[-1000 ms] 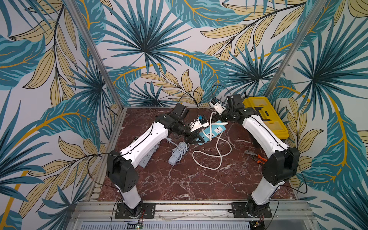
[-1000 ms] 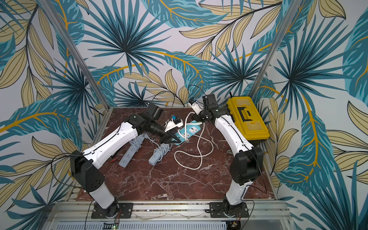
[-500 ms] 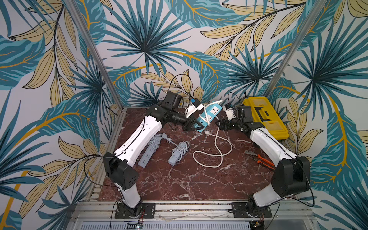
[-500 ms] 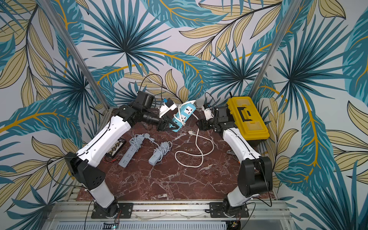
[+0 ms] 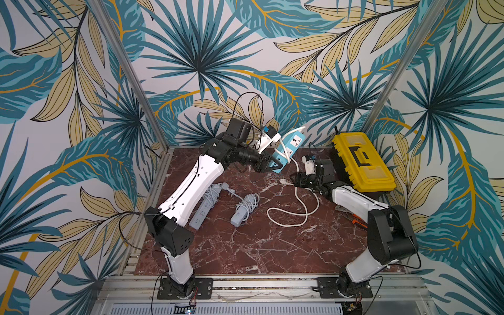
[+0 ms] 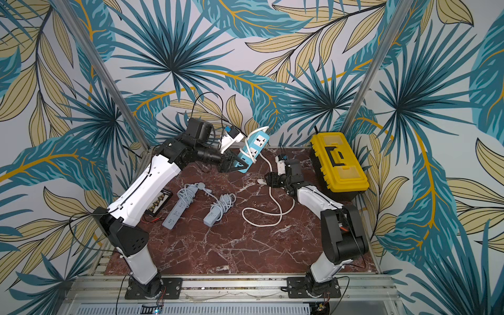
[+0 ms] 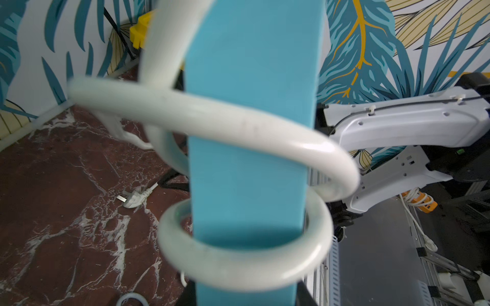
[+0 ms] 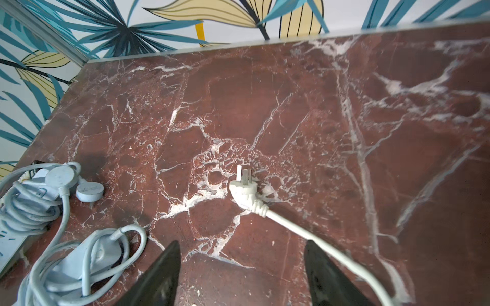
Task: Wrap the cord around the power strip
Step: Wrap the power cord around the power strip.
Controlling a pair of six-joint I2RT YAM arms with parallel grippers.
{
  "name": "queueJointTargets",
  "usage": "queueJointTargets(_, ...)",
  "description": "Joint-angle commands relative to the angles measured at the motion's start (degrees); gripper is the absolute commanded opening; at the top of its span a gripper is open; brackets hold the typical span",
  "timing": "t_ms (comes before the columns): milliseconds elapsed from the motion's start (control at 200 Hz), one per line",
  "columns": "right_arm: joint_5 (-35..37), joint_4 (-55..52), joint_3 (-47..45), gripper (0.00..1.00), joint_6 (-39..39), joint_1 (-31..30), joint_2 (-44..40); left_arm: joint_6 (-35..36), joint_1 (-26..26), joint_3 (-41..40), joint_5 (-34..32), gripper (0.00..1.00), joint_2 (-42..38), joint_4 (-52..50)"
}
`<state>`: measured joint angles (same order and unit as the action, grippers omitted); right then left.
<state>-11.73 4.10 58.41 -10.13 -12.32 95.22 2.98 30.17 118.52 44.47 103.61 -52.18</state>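
Clenched in the left gripper (image 5: 270,165) (image 6: 235,165): the lower end of the blue power strip (image 5: 290,144) (image 6: 254,148), held clear of the bench (image 5: 245,251) near its back edge, tilted, socket face up in both top views. In the left wrist view, plain back of the power strip (image 7: 252,127) crossed by two loose turns of the white cord (image 7: 238,124), one slanting across the middle, one ringing the end nearer the camera.

Below the strip, the cord (image 5: 300,203) (image 6: 272,208) hanging to the bench, lying there in an open loop and ending at the white plug (image 5: 283,180) (image 6: 261,180).

Low over the bench just to the right of that plug: the right gripper (image 5: 296,180) (image 6: 270,181) (image 8: 241,243), jaws spread wide, nothing between them. In the right wrist view, plug (image 8: 244,189) flat on the marble ahead of the fingertips, cord (image 8: 291,225) running back past one finger; contact not discernible.

On the left half of the bench, well apart from the blue strip: two grey power strips (image 5: 242,209) (image 5: 204,207), each already bound in its own cord.

At the right rear corner: closed yellow toolbox (image 5: 360,161) (image 6: 338,161).
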Motion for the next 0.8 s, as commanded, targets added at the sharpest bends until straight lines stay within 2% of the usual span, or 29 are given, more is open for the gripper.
queueJointTargets(0, 5.3, 3.2, 0.7, 0.57, -2.2, -2.9, 3.1, -2.6, -0.7, 5.8, -2.4, 0.0, 1.2, 3.1)
queueJointTargets(85, 6.7, 3.2, 0.7, 0.29, -1.6, -3.1, 3.7, -3.6, -1.5, 8.3, -5.1, 0.0, 2.1, 3.1)
queueJointTargets(150, 9.4, 1.1, 0.6, 0.13, 1.1, -3.1, 1.6, -4.9, -3.3, 9.0, -7.5, 0.0, 2.4, 3.1)
queueJointTargets(270, 13.3, -5.5, 0.1, 0.0, 9.6, -3.5, -5.8, -6.4, -8.1, 7.3, -14.8, 0.0, 2.9, 3.1)
queueJointTargets(461, 20.9, -23.3, 0.3, 0.0, 29.3, -9.2, -15.6, -5.3, -12.8, 7.1, -23.4, 0.0, 5.8, 3.0)
queueJointTargets(556, 23.9, -28.5, 0.8, 0.0, 35.1, -11.3, -20.1, -2.0, -12.5, 5.6, -28.0, 0.0, 6.7, 2.8)
queueJointTargets(661, 22.6, -34.4, 5.4, 0.0, 39.1, -13.3, -23.8, 2.3, -11.5, 2.4, -31.8, 0.0, 7.1, 2.5)
queueJointTargets(796, 25.5, -40.6, 13.1, 0.0, 47.1, -17.9, -23.0, 9.7, -8.3, 1.7, -36.1, 0.0, 9.1, -1.5)
